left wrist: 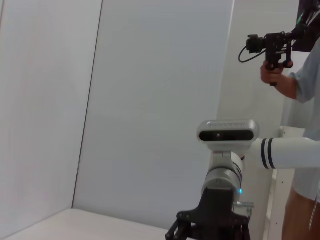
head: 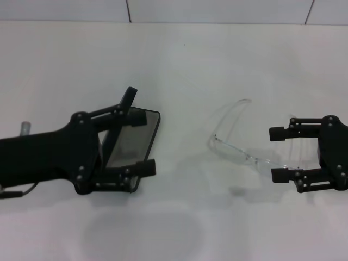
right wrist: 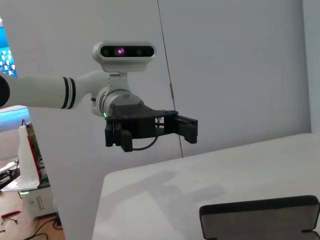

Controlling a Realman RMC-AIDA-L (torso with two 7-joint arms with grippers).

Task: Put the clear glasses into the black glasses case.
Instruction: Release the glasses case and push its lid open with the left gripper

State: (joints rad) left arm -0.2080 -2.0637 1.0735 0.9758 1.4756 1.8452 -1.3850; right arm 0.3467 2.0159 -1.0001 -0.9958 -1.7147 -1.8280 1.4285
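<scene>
The black glasses case (head: 142, 130) lies left of centre on the white table, showing a grey inner face inside its black rim. In the right wrist view a black panel of the case (right wrist: 260, 219) stands up from the table. My left gripper (head: 136, 133) hangs over the case, open, its fingers spread across the case's length; it also shows as the left gripper (right wrist: 172, 127) in the right wrist view. The clear glasses (head: 234, 137) lie right of centre, one thin arm reaching toward my right gripper (head: 278, 154). That gripper is open, with the arm's tip near its farther finger.
The table (head: 179, 65) is plain white with a tiled wall behind. In the left wrist view a person (left wrist: 295, 85) holding a camera rig stands beside my right arm, off the table.
</scene>
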